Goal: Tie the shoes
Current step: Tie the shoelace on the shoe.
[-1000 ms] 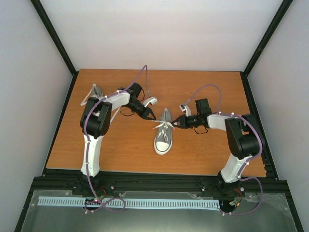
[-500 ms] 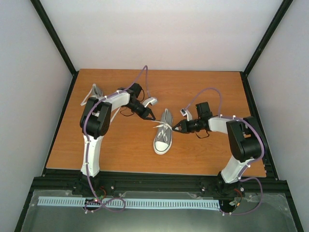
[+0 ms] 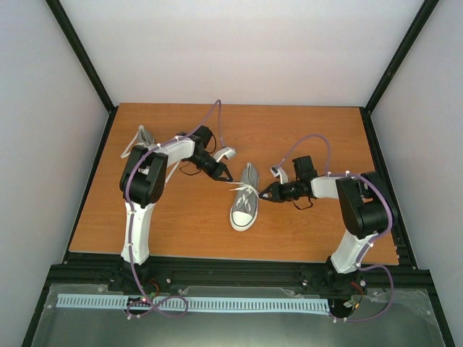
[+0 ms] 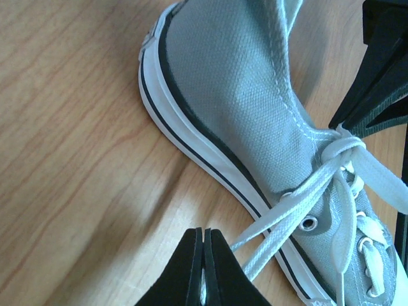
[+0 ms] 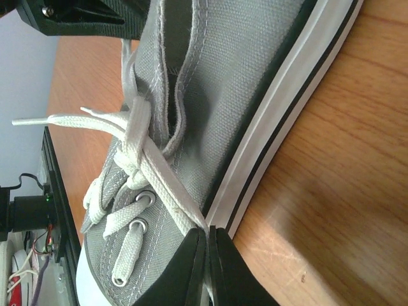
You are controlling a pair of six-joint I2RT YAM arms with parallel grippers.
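One grey sneaker (image 3: 245,204) with a white toe cap lies mid-table, toe toward me. It fills the left wrist view (image 4: 255,108) and the right wrist view (image 5: 217,95). Its white laces (image 3: 244,189) are crossed into a knot (image 5: 137,137) over the tongue. My left gripper (image 3: 226,176) is shut on the lace strand (image 4: 287,220) at the shoe's left side. My right gripper (image 3: 263,194) is shut on the other strand (image 5: 169,191) at the shoe's right side, beside the sole. The second sneaker (image 3: 145,141) lies at the far left, partly behind my left arm.
The wooden table (image 3: 202,224) is ringed by a black frame, with white walls on three sides. Purple cables loop above both arms. A white perforated strip (image 3: 188,303) lies along the near rail.
My right gripper has moved a little down and toward me. The shoe has not visibly moved. My left gripper has stayed about where it was.
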